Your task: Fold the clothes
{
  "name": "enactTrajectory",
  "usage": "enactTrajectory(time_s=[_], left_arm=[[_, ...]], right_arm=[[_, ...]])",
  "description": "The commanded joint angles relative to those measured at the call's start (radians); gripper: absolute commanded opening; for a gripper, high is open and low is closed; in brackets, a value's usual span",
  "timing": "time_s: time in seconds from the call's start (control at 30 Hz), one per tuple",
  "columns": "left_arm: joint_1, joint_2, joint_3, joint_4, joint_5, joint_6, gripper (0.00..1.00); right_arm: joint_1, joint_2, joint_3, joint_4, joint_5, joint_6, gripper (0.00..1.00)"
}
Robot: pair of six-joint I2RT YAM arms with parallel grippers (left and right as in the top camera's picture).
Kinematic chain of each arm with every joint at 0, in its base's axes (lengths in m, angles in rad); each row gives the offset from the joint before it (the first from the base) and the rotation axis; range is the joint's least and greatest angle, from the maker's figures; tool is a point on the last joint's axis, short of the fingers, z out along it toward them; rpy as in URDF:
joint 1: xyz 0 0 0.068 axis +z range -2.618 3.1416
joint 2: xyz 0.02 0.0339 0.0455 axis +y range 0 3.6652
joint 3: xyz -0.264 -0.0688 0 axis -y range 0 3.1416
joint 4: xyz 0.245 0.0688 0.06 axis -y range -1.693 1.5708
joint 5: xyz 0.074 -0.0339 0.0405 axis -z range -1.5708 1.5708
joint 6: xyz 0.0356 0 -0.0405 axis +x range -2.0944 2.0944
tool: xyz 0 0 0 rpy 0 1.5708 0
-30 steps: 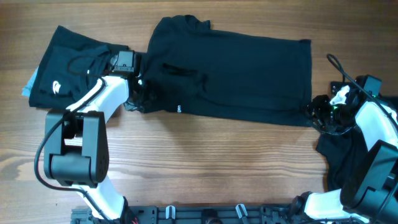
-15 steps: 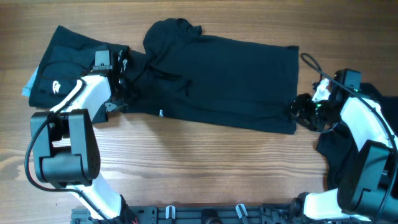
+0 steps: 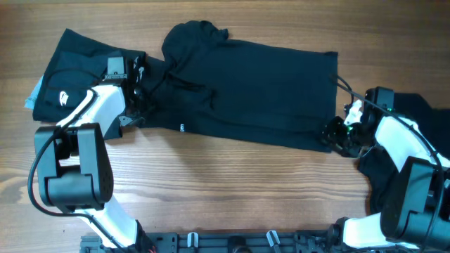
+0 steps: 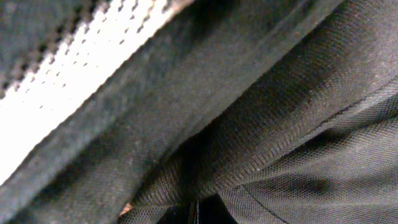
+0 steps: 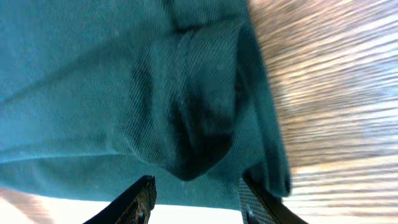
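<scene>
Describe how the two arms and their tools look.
The left arm and right arm each have smooth white curved links between bulky black cylindrical joints. The left tool and right tool are black. A thin black cable loops by the right wrist. No markings are legible.

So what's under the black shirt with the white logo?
A light blue corner pokes out at the left edge of the shirt. The rest is covered; I can't tell what it is.
</scene>
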Motion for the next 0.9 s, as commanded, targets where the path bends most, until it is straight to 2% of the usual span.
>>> enactTrajectory(time_s=[0.0,0.13,0.27,0.5,0.53,0.57,0.6,0.67,0.73,0.87], left_arm=[[0.014,0.038,-0.024,0.008,-0.058,0.009,0.04],[0.014,0.038,-0.024,0.008,-0.058,0.009,0.04],[0.014,0.038,-0.024,0.009,-0.058,0.009,0.04],[0.014,0.038,-0.024,0.012,-0.058,0.009,0.04],[0.014,0.038,-0.024,0.012,-0.058,0.009,0.04],[0.014,0.038,-0.024,0.012,-0.058,0.009,0.04],[0.014,0.038,-0.024,0.012,-0.058,0.009,0.04],[0.014,0.038,-0.024,0.012,-0.057,0.009,0.05],[0.014,0.033,-0.024,0.011,-0.046,0.017,0.05],[0.014,-0.043,0.005,-0.027,0.113,0.173,0.04]], right_arm=[[0.003,0.011,-0.010,0.023,-0.050,-0.001,0.46],[0.003,0.011,-0.010,0.110,-0.046,0.050,0.32],[0.003,0.011,-0.009,0.178,-0.042,0.100,0.04],[0.003,0.011,-0.009,0.325,-0.047,0.214,0.04],[0.003,0.011,-0.009,0.350,-0.047,0.232,0.13],[0.003,0.011,-0.009,0.365,-0.047,0.243,0.31],[0.003,0.011,-0.009,0.373,-0.046,0.247,0.44],[0.003,0.011,-0.006,0.383,-0.050,0.230,0.44],[0.003,0.011,0.014,0.336,-0.069,0.147,0.39],[0.003,-0.018,0.043,0.204,-0.101,0.030,0.40]])
